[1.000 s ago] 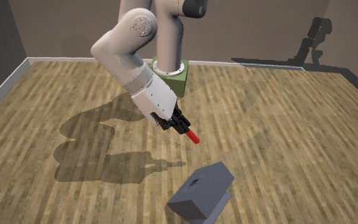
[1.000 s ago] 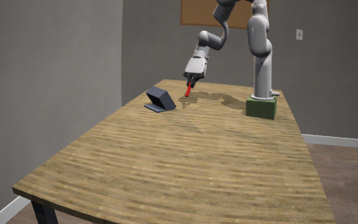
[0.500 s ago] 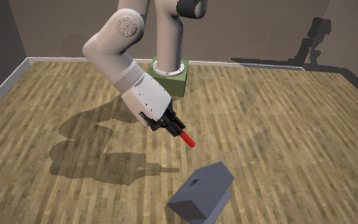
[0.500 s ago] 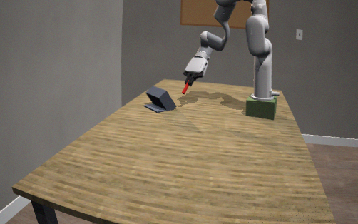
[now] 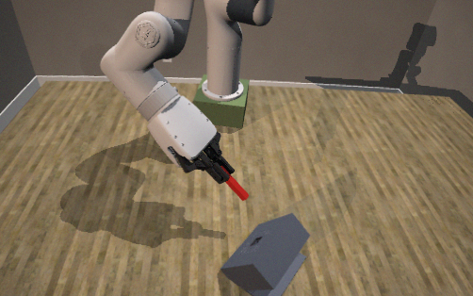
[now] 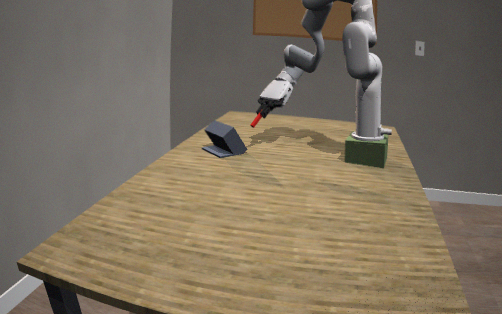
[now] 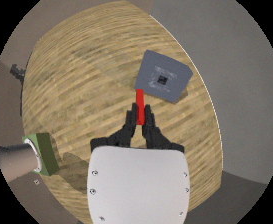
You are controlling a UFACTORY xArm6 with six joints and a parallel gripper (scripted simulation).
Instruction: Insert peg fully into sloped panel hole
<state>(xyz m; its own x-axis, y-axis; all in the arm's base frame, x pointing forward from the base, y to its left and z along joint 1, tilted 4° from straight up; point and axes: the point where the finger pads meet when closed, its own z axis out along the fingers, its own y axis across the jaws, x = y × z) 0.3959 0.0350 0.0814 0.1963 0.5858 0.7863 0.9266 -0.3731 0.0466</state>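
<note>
My gripper [image 5: 223, 175] is shut on the red peg [image 5: 236, 188], which sticks out past the fingertips and slants down towards the grey sloped panel [image 5: 267, 258]. The peg is held in the air, apart from the panel. The panel has a small dark hole [image 5: 256, 241] in its sloped face. In the wrist view the peg [image 7: 140, 106] points at the panel [image 7: 163, 78], its tip near the panel's lower edge, and the hole [image 7: 161, 80] lies just beyond. In the exterior view the gripper [image 6: 263, 113] and the peg [image 6: 256, 120] hover to the right of and above the panel [image 6: 224, 139].
The arm stands on a green base block [image 5: 220, 104] at the back of the wooden table. The table's edges and grey walls show in the exterior view.
</note>
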